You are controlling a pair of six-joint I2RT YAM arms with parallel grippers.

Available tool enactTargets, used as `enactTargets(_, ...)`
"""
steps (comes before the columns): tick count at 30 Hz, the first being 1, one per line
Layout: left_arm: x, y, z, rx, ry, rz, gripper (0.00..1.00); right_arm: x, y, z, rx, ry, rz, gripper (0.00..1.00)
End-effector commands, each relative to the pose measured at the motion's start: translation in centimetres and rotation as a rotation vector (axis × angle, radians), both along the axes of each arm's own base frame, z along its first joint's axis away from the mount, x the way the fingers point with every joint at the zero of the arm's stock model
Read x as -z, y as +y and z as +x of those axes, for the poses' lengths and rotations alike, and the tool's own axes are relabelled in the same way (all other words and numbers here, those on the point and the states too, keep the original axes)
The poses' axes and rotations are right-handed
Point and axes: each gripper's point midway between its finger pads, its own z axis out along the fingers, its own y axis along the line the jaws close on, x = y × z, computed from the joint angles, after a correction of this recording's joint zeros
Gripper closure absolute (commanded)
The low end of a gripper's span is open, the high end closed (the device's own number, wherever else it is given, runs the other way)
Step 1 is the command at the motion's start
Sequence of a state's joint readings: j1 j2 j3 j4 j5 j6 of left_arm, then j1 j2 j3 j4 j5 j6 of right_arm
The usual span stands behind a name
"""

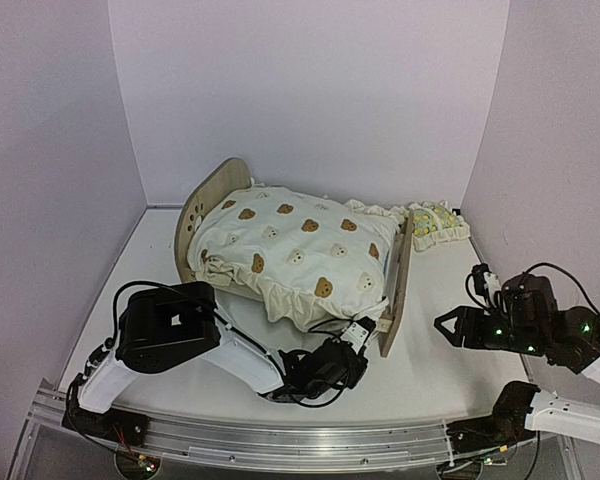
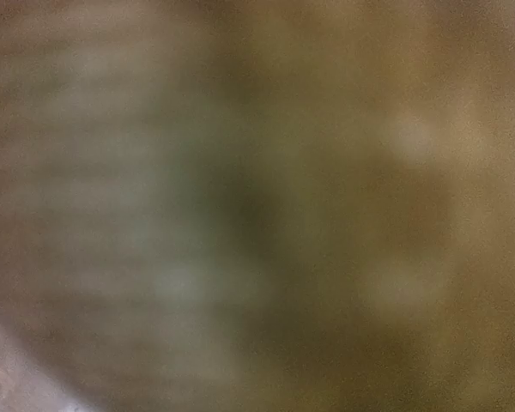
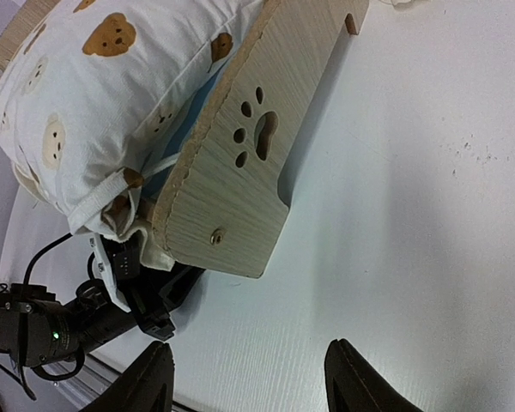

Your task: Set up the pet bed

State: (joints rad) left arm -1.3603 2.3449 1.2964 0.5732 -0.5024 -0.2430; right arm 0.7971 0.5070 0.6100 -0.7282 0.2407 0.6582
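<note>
White table (image 1: pixel 430 370), pale lilac walls on three sides. Bed (image 1: pixel 212 195) sits mid-table at an angle, its light-wood frame mostly hidden under a cushion (image 1: pixel 300 245) that overhangs the near side. A pillow (image 1: pixel 438 222) lies apart at the back right. Left gripper (image 1: pixel 352 342) is tucked in at the bed's near corner, by the cushion's frill and the near end board (image 3: pixel 240 163). Its own camera gives only a brown blur, so though it is nearly closed, on what cannot be told. Right gripper (image 3: pixel 249 382) hangs off to the bed's right, fingers well apart, nothing between them. Handling, as a judgement: frame looks light and stiff, made of thin boards, and likely to slide or tip on the smooth top if pushed high up. Best hold is probably an end board's edge, pinched across its thickness; the cushion is soft and would only bunch.
</note>
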Motion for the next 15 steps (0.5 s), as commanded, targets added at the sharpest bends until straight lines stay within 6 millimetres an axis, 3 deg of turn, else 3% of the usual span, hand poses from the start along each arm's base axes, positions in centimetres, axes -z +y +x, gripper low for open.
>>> enactTargets(1,1.4,0.6,1.0,-0.054,0.022,0.018,1.0,-0.4,0.0,-0.2,-0.014,-0.016,0.016,0.39)
enactTargets(6,0.7,0.1,-0.5,0.027,0.082,-0.019,1.0,-0.3,0.0,-0.2,-0.013,-0.014,0.011,0.39)
enactTargets(10,-1.7,-0.3,-3.5,0.163,0.178,-0.087,1.0,-0.6,0.3,-0.3,-0.024,-0.008,0.021,0.39)
enactTargets(15,-1.4,-0.1,-8.0,0.271,0.219,0.006,1.0,-1.1,0.3,-0.4,-0.026,-0.012,0.027,0.39)
